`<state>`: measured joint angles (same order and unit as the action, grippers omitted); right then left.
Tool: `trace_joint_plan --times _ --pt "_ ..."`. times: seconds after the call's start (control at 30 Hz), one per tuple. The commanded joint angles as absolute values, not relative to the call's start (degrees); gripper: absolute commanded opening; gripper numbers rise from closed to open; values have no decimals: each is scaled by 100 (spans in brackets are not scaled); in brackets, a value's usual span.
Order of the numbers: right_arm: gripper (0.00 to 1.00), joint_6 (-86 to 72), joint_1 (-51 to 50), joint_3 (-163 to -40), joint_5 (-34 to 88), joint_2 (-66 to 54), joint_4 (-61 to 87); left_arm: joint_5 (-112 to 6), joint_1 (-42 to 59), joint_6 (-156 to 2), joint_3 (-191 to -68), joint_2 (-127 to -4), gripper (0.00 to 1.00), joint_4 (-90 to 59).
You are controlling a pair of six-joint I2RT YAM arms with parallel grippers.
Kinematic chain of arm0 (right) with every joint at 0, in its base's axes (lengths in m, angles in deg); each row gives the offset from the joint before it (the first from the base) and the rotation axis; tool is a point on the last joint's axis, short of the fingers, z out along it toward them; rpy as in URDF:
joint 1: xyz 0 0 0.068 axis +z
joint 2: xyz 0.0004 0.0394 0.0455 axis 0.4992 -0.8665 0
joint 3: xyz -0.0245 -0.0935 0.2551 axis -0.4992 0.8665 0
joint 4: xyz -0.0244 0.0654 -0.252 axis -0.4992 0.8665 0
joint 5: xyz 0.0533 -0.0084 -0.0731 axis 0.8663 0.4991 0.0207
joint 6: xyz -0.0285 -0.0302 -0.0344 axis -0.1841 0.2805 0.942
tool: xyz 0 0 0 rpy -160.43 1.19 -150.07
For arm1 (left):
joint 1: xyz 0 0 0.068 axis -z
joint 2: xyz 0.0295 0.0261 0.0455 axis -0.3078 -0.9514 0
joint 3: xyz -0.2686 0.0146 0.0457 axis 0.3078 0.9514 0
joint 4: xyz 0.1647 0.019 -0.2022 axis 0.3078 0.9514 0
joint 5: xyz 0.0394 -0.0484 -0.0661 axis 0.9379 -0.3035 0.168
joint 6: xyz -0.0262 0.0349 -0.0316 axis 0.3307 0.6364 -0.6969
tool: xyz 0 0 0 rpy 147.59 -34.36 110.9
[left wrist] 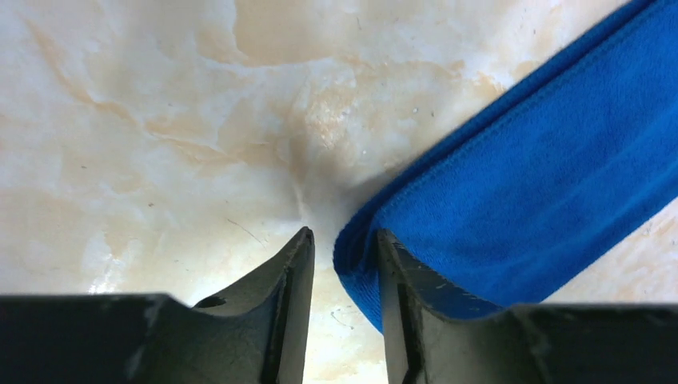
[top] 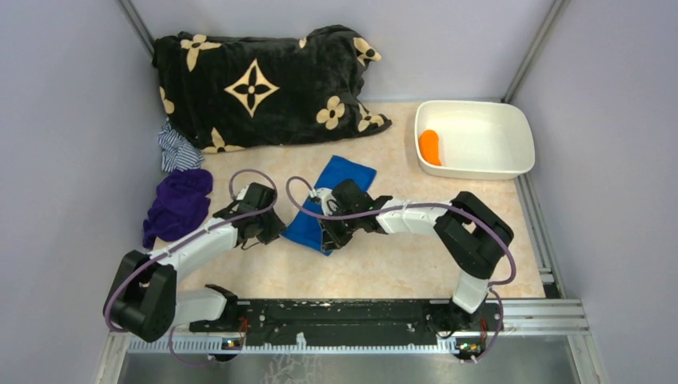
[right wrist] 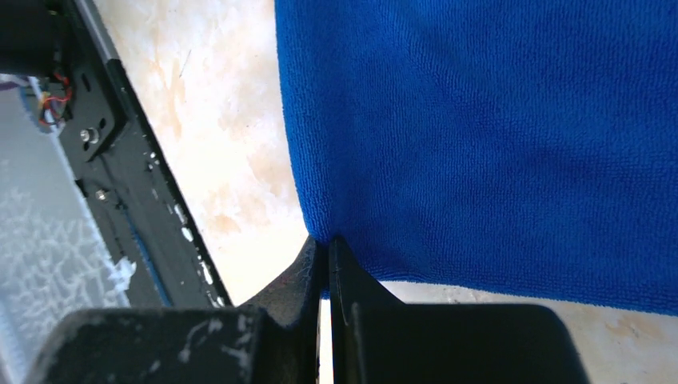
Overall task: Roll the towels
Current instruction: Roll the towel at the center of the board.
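Note:
The blue towel point(top: 345, 174) lies flat in the middle of the table, slanting from far right to near left. My right gripper point(top: 330, 238) is shut on its near corner; in the right wrist view the cloth point(right wrist: 480, 120) spreads away from the pinched tips point(right wrist: 326, 242). My left gripper point(top: 276, 230) sits at the towel's left edge. In the left wrist view its jaws point(left wrist: 344, 234) stand partly apart, with the towel's folded edge point(left wrist: 520, 176) reaching in beside the right finger point(left wrist: 392, 264) and a gap left to the other. The orange towel point(top: 430, 146) lies rolled in the white tub point(top: 512, 128).
A big black blanket point(top: 264, 88) with tan flowers fills the back left. A striped cloth point(top: 177, 150) and a purple cloth point(top: 177, 204) lie along the left wall. The black base rail point(top: 344, 316) runs along the near edge.

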<state>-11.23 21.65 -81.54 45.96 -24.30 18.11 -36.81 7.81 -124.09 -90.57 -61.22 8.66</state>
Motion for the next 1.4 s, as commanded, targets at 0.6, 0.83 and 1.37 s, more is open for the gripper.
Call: trace_joint_plan --times 0.6,0.83,1.37 --pt "0 -2265 927 -8178 7189 -3344 1137 -4429 732 -11058 -8516 -4386 67 1232" --pt "0 -2396 733 -8198 7205 -3670 1184 -4958 728 -11249 -8129 -4146 66 902" --pt "0 -2231 731 -8371 7064 -3797 1494 -5672 676 -11720 -7590 -4810 64 -1194"
